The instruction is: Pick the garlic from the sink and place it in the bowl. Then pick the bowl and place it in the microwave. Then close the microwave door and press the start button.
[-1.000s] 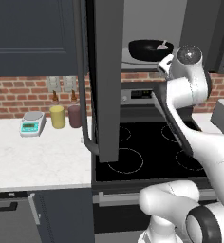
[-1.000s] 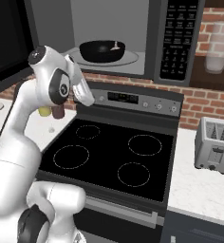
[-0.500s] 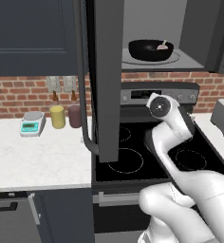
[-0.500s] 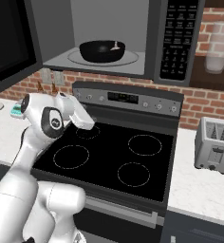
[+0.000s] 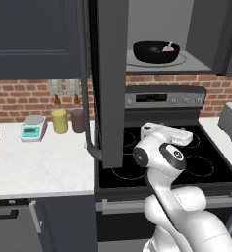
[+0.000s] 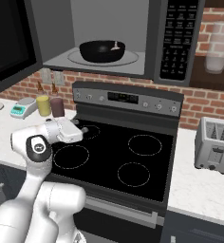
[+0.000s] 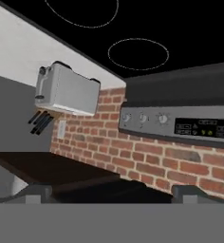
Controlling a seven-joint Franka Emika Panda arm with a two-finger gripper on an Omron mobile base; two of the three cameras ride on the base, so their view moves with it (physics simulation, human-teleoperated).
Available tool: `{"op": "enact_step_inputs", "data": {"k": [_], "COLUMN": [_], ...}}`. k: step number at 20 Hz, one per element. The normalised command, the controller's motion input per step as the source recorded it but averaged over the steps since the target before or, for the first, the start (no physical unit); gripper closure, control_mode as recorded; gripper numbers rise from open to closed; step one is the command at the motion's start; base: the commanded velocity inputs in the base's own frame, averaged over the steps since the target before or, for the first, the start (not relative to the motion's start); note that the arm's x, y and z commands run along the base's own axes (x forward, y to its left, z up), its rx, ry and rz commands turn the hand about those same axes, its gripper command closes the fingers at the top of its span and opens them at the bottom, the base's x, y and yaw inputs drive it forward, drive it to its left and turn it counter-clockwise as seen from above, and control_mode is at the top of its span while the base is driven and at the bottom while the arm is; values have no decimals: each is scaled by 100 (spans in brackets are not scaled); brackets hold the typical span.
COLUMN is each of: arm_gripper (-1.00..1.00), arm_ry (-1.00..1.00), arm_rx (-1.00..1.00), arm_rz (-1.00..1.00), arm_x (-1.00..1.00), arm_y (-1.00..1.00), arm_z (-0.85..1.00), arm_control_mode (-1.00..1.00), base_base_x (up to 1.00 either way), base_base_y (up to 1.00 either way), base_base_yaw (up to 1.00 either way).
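At the bottom of the right base view the white arm (image 6: pixel 38 190) rises from the lower left, its hand lying low over the left side of the black stove top (image 6: pixel 133 166). The gripper (image 6: pixel 83 129) points toward the right of the frame just above the back left burner ring; its fingers stand spread wide with nothing between them. In the hand view the two finger tips (image 7: pixel 35 192) sit far apart at the bottom corners, and the scene appears rolled over: the toaster (image 7: pixel 66 90) hangs in the upper left, the stove control panel (image 7: pixel 180 124) runs along the right middle, with brick wall (image 7: pixel 133 161) beneath it.

In the left base view the hand (image 5: pixel 167 135) shows at centre frame over the cooktop. Just left of it the microwave door (image 5: pixel 110 74) stands swung open, seen edge-on as a tall dark slab, its long bar handle (image 5: pixel 86 98) running down the left edge. On the white counter (image 5: pixel 39 167) at the left stand a small scale (image 5: pixel 32 128), a yellow jar (image 5: pixel 59 121) and a dark red jar (image 5: pixel 77 120).

Farther back, at the top of both base views, the microwave (image 6: pixel 175 42) is open. The bowl (image 6: pixel 102 50) sits on the round turntable inside the light cavity, and the garlic (image 6: pixel 116 45) lies in the bowl at its right rim. The button panel fills the upper right.
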Motion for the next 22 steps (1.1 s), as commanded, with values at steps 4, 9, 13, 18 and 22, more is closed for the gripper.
{"op": "enact_step_inputs", "data": {"k": [4, 9, 13, 18, 22], "arm_gripper": [-100, -100, -100, -100, -100], "arm_ry": [0, 0, 0, -13, -29], "arm_rx": [-46, -31, -26, -21, -14], "arm_rz": [-6, -9, -9, -7, -2], "arm_x": [-10, -18, -7, -7, -15], "arm_y": [84, 87, 89, 91, 100], "arm_z": [-8, 0, 0, 1, 13], "arm_control_mode": [-100, -100, -100, -100, -100], "base_base_x": [0, 0, 0, 0, 0], "base_base_y": [0, 0, 0, 0, 0], "base_base_yaw": [0, 0, 0, 0, 0]}}
